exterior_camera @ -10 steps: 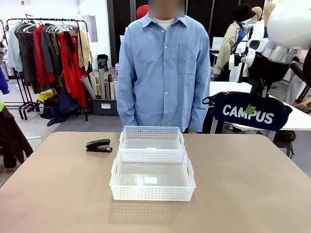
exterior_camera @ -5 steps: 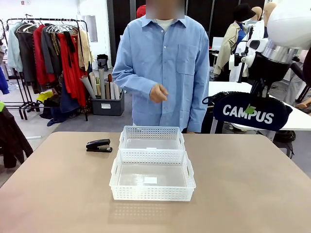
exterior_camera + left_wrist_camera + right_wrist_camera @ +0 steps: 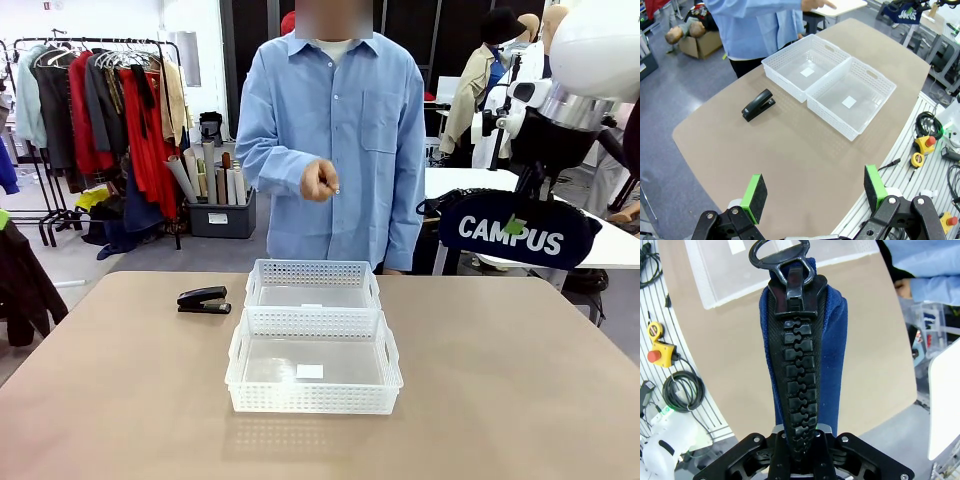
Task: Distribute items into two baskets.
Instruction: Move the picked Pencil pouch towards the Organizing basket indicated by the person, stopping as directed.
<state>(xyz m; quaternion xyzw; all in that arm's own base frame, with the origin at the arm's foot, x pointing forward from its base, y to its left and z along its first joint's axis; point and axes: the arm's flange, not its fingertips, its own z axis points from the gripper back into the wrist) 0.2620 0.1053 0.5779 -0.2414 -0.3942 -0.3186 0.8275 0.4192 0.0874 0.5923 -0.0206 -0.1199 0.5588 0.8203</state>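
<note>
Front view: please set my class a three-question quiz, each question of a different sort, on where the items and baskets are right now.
1. Fill in: the stapler lies on the table to the robot's ____ of the far basket.
2. True or false: neither the far basket nor the near basket holds an item.
3. The right gripper is shut on: A the stapler, B the pouch, C a basket.
Key: 1 left; 2 true; 3 B.

White "CAMPUS" stands on the navy pouch (image 3: pixel 520 232); the sticker (image 3: pixel 310 371) in the near basket (image 3: pixel 313 398) seems blank.
</note>
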